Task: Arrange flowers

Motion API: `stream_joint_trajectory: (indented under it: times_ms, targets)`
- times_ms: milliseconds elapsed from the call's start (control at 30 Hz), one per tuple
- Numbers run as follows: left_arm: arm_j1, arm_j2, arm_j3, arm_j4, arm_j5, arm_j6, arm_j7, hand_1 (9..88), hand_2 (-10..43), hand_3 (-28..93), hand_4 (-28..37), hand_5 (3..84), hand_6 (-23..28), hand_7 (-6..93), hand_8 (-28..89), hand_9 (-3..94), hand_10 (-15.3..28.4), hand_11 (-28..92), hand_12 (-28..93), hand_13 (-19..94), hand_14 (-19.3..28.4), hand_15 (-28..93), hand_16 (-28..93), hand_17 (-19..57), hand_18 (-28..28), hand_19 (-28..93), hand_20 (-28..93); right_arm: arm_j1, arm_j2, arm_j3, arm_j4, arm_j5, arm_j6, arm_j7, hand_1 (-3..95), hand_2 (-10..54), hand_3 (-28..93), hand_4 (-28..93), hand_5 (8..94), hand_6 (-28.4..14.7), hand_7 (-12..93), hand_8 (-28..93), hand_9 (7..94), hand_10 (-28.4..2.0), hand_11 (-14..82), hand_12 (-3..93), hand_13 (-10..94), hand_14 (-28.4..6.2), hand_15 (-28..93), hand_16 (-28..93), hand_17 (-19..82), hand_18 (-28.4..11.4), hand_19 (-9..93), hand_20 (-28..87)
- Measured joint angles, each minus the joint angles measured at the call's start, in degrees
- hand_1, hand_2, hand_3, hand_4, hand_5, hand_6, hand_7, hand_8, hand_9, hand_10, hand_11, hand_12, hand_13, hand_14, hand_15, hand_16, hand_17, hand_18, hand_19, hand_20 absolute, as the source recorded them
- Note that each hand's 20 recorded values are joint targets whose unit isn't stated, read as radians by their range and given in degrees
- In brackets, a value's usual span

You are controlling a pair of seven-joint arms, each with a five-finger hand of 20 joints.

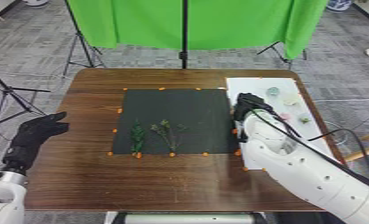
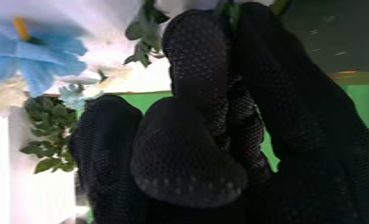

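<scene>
Two sprigs lie side by side on the near part of the black mat (image 1: 163, 102). The leafy sprig (image 1: 136, 137) is a dense, narrow spike of deep green. The branching sprig (image 1: 172, 134) just beside it is thinner and airier, fanning out at its far end into little tips of a duller, brownish green.

Over on the white sheet (image 1: 251, 83), on the robot's right, I can see a pale blue-green bloom (image 1: 272, 91), a cream bloom (image 1: 291, 99) near it and a small pink bloom (image 1: 285, 116) closer to the robot. From the right wrist there's a light blue flower (image 2: 40, 59) with broad, soft petals and an orange piece against it, and a bunch of rounded green leaves (image 2: 47, 131).

The right hand (image 1: 251, 106) is over the strip where mat and sheet meet; whether it is clamped on anything, I can't tell. The left hand (image 1: 40, 131) hangs by the table's left edge, well apart from the sprigs, its thumb and fingers apart and relaxed.

Small orange marks dot the edges of the mat on the brown table (image 1: 74, 195), and beyond it hangs a bright green cloth (image 1: 145, 22).
</scene>
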Motion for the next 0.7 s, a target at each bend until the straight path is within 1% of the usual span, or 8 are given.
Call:
stream_joint_trajectory:
  times_ms: [167, 367, 533, 700]
  targets:
    - [0.0, -0.01, -0.01, -0.02, 0.13, -0.04, -0.06, 27.8, 12.0, 64, -25.9, 48.1, 8.1, 8.0, -6, 50.1, 15.9, 19, 10, 41, 19.4, 17, -3, 11.5, 12.0, 10, 15, -0.3, -0.4, 0.4, 0.0, 1.4, 1.2, -0.5, 56.3, -9.5, 57, 2, 78.5, -5.6, 41, 23, 92.4, -10.6, 47.3, 26.6, 94, 0.9, 70, 22, 74, -11.4, 93, 54]
    - [0.0, -0.05, -0.06, -0.03, 0.15, -0.04, -0.02, 27.9, 12.0, 64, -25.9, 48.2, 8.2, 7.9, -6, 50.0, 15.9, 19, 10, 41, 19.4, 17, -3, 11.5, 12.0, 10, 15, -1.6, 0.5, 1.2, -0.6, 3.8, 6.6, -1.9, 56.3, -9.5, 58, 3, 78.2, -6.3, 41, 23, 92.5, -11.0, 48.6, 26.2, 94, 1.0, 72, 21, 75, -11.5, 93, 55]
    - [0.0, -0.06, -0.06, -0.03, 0.17, -0.04, 0.01, 27.9, 12.0, 64, -25.9, 48.2, 8.2, 7.9, -6, 50.0, 15.9, 19, 10, 41, 19.4, 17, -3, 11.5, 12.0, 10, 15, -2.8, 1.8, 2.9, -3.9, 4.3, 10.6, -3.2, 56.1, -9.5, 58, 4, 78.1, -6.5, 42, 24, 92.6, -11.1, 49.1, 25.8, 94, 1.0, 72, 21, 75, -11.5, 93, 56]
    - [0.0, -0.09, -0.06, -0.03, 0.20, -0.04, 0.03, 27.9, 12.0, 64, -25.9, 48.2, 8.2, 7.8, -6, 50.0, 15.8, 19, 10, 41, 19.4, 17, -3, 11.5, 12.0, 10, 15, -2.6, 2.9, 4.6, -7.6, 4.2, 12.5, -4.1, 56.1, -9.5, 58, 4, 78.1, -6.7, 42, 24, 92.5, -11.1, 49.4, 25.7, 94, 1.1, 73, 21, 75, -11.5, 93, 56]
